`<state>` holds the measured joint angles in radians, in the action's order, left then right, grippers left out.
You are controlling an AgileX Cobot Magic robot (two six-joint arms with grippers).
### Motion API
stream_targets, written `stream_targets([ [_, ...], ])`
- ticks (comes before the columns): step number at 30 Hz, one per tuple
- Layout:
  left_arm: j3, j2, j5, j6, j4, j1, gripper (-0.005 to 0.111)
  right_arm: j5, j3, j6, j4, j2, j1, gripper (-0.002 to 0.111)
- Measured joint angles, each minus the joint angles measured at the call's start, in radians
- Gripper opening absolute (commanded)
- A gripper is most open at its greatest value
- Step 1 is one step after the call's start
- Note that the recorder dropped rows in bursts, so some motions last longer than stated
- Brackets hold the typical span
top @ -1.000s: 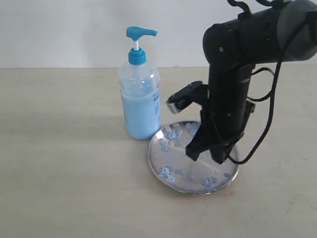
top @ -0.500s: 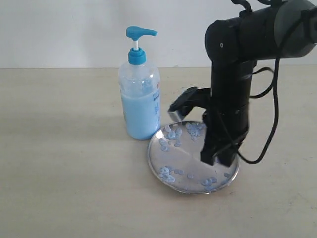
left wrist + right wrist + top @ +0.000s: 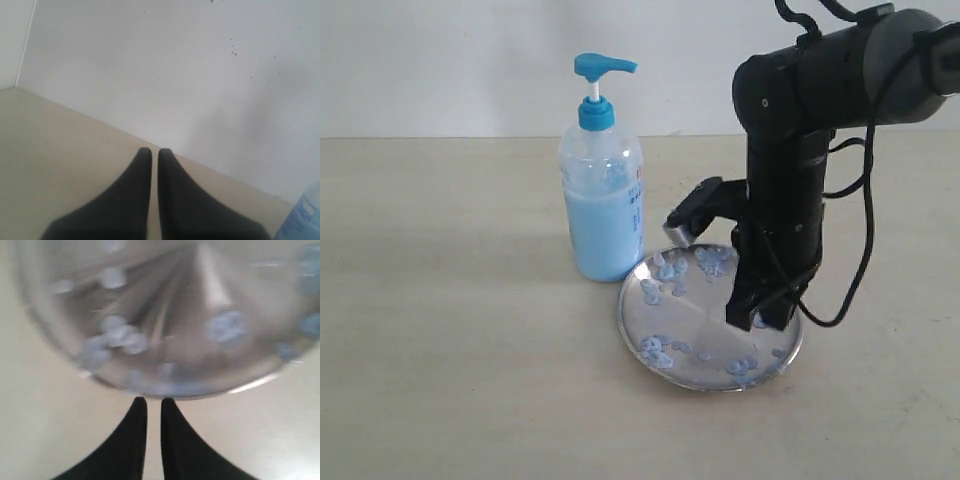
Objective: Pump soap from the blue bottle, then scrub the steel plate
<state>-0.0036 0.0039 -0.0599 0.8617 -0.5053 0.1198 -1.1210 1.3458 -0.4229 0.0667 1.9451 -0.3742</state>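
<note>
The blue bottle (image 3: 603, 200) stands upright on the table, its pump head (image 3: 603, 68) up and pale blue soap (image 3: 600, 238) filling its lower half. Just to its right lies the steel plate (image 3: 692, 322), dotted with blue soap blobs (image 3: 657, 350). My right gripper (image 3: 760, 315) points down over the plate's right part, shut with nothing between its fingers. In the right wrist view its tips (image 3: 154, 400) sit at the rim of the plate (image 3: 175, 315). My left gripper (image 3: 154, 150) is shut and empty, away from the plate. A corner of the bottle (image 3: 306, 219) shows beside it.
The beige table (image 3: 440, 330) stretches bare to the left and front of the bottle. A white wall (image 3: 440, 60) stands behind. A black cable (image 3: 865, 250) loops down the right arm's side near the plate.
My right gripper has shifted a little rightward over the plate, and the wrist has turned slightly. Bottle and plate have stayed put.
</note>
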Motion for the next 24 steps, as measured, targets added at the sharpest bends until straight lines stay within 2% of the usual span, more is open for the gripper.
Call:
stream_targets([
  [3,0.0,0.0,0.0,0.0,0.0,0.0,0.004,0.212,0.013,0.299,0.068,0.0,0.013,0.0],
  [5,0.0,0.0,0.001,0.0,0.0,0.0,0.004,0.328,0.023,0.437,-0.013,0.0,0.011,0.0],
  [7,0.0,0.0,0.001,0.0,0.0,0.0,0.004,0.335,0.028,0.338,-0.139,0.0,-0.011,0.0],
  [9,0.0,0.0,0.001,0.0,0.0,0.0,0.004,0.189,0.028,0.124,-0.2,0.0,-0.035,0.0],
  [11,0.0,0.0,0.001,0.0,0.0,0.0,0.004,0.022,0.011,-0.018,-0.198,0.0,-0.045,0.0],
  [14,0.0,0.0,0.001,0.0,0.0,0.0,0.004,-0.079,-0.017,-0.022,-0.084,0.0,-0.021,0.0],
  [17,0.0,0.0,0.001,0.0,0.0,0.0,0.004,-0.033,-0.02,0.123,0.121,0.0,0.026,0.0],
  [19,0.0,0.0,0.001,0.0,0.0,0.0,0.004,0.11,-0.02,0.357,0.222,0.0,0.049,0.0],
  [21,0.0,0.0,0.001,0.0,0.0,0.0,0.004,0.254,-0.02,0.604,0.203,0.0,0.054,0.0],
  [22,0.0,0.0,0.001,0.0,0.0,0.0,0.004,0.293,-0.02,0.645,0.155,0.0,0.052,0.0],
  [24,0.0,0.0,0.001,0.0,0.0,0.0,0.004,0.265,-0.02,0.566,0.058,0.0,0.033,0.0],
])
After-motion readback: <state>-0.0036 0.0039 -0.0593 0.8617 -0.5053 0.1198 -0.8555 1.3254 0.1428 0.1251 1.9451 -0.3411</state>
